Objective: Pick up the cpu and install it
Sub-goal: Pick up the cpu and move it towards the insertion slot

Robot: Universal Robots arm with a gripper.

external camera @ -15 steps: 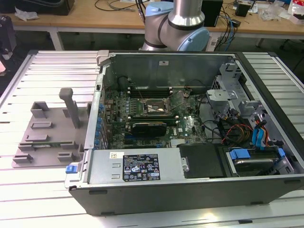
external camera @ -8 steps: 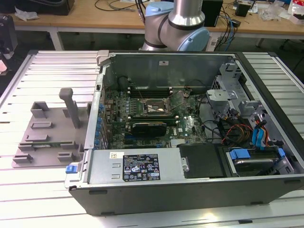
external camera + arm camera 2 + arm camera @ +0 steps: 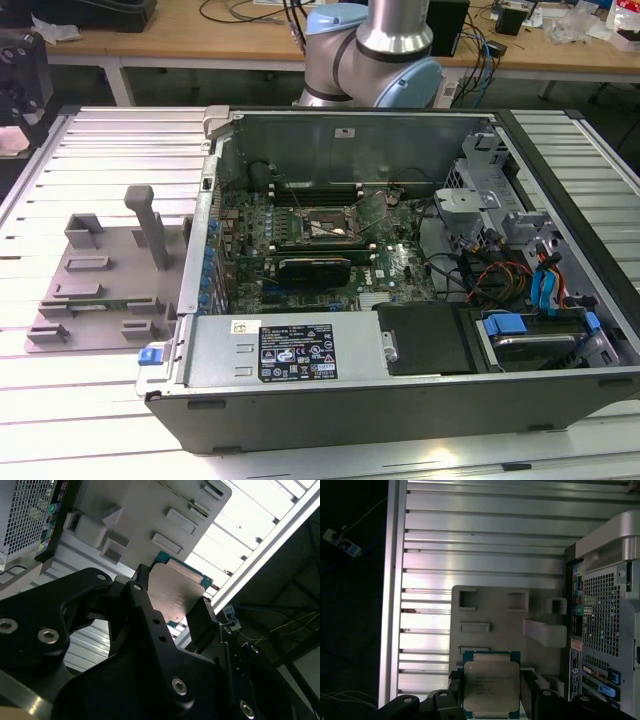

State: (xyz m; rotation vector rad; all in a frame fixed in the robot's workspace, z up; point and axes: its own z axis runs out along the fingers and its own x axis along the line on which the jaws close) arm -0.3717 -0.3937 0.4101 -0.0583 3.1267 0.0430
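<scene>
Gripping the cpu by opposite edges | gripper fingers clamped on it | grey fixture plate beneath

Ribbed aluminium surface, brightly lit; beyond it, a wooden bench on white legs, strewn with cables. Beside the surface's edge in the first wrist view, dark floor with a white power strip.

- cpu: smooth silver-grey metal lid, dull sheen.
- claw: matt black, smooth.
- fixture plate: matt grey plastic.
- surface: ribbed, glossy aluminium.
- computer case: bare grey sheet metal.
</scene>
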